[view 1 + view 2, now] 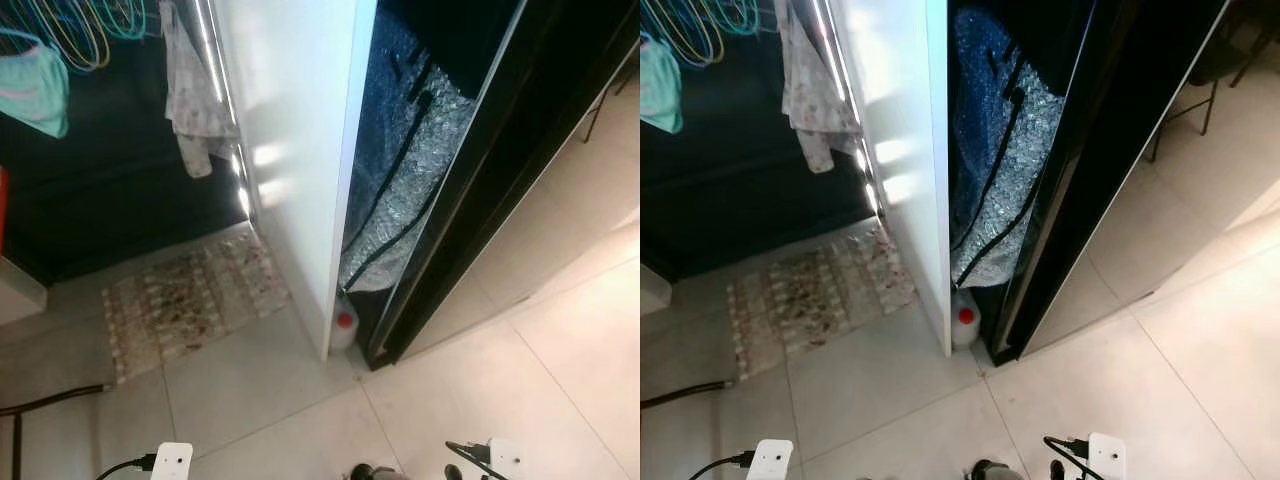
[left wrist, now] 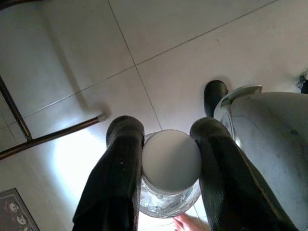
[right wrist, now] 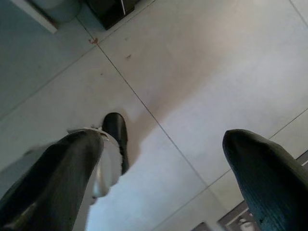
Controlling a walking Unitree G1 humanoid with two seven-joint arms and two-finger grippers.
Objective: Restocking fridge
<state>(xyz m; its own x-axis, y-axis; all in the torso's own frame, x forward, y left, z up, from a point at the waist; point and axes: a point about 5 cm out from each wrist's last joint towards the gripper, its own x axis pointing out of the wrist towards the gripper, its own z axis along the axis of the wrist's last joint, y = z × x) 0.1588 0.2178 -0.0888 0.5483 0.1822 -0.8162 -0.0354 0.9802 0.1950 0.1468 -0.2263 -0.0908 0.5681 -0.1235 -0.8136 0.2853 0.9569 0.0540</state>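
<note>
Jar sits clamped in your left fingers; right fingers gape empty. Walk steadily toward the fridge.

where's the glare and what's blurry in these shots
Eye views: bright glare patches on the tall white panel, dark recess beside it. Left wrist view: blown-out floor glow behind the round white-capped clear jar. Right wrist view: the near black fingers are soft, out of focus.
</note>
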